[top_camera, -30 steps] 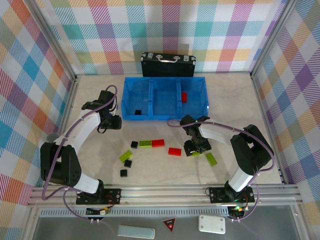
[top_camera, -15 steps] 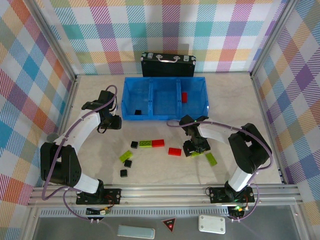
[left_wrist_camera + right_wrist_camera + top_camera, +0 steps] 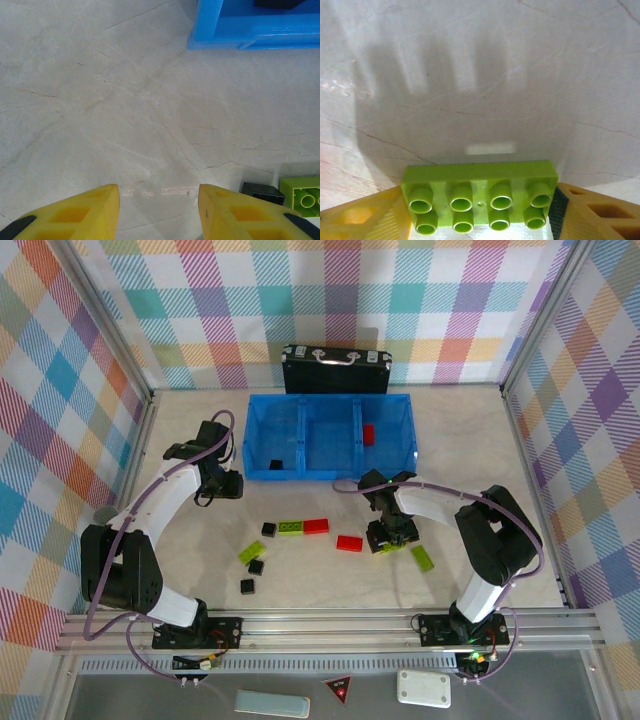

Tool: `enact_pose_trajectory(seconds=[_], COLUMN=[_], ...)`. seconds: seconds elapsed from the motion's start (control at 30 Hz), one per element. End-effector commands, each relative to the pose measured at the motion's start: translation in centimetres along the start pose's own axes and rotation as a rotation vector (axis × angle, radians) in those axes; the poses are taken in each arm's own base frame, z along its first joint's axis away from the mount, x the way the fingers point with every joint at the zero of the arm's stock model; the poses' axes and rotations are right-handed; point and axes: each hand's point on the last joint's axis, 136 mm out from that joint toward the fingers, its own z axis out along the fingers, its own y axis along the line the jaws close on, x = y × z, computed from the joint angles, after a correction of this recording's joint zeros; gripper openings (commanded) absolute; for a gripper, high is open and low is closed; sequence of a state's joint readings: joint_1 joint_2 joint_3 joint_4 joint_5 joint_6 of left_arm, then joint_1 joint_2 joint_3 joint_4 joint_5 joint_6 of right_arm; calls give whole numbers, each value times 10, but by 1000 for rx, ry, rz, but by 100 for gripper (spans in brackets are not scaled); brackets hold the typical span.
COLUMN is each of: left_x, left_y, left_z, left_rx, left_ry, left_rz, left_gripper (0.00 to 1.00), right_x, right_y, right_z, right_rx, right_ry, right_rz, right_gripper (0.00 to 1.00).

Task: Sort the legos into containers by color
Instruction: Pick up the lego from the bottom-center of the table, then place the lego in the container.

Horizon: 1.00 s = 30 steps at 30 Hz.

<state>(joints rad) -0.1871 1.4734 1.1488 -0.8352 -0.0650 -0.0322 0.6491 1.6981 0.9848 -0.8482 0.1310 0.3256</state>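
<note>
Green brick (image 3: pixel 479 197) sits inside right gripper (image 3: pixel 480 209), long axis spanning jaw to jaw (ends flanked); I can't tell if it's clamped.

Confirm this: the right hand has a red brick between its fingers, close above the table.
Wrong in colour. The brick between the right hand's fingers is lime-green, not red, as the right wrist view shows. It is close above the table.
</note>
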Motion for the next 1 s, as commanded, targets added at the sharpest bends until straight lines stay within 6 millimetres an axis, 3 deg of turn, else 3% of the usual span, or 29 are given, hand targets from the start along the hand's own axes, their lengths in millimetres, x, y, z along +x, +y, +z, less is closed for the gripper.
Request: enact_pose_trajectory(seconds=[0.0, 0.27, 0.43, 0.57, 0.77, 0.97], left_x=[2, 5, 15, 20, 10, 13], left_y=[4, 3, 7, 5, 3, -1], left_z=[-4, -18, -29, -35, -58, -55], left_rx=[-1, 13, 8, 34, 66, 91], left_ry=[-5, -18, -40, -86, -232, -236], left_rz=[-7, -20, -21, -15, -1, 2], left_gripper=[45, 46, 46, 45, 46, 46], right_x=[2, -12, -32, -53, -94, -137], right_y=[5, 8, 18, 31, 57, 79], right_z=[1, -27, -51, -73, -103, -121], right_rx=[-16, -28, -49, -71, -134, -177], right_ry=[5, -53, -103, -151, -229, -285], right_rz=[5, 5, -12, -36, -57, -60], right_gripper=[67, 65, 65, 65, 65, 65])
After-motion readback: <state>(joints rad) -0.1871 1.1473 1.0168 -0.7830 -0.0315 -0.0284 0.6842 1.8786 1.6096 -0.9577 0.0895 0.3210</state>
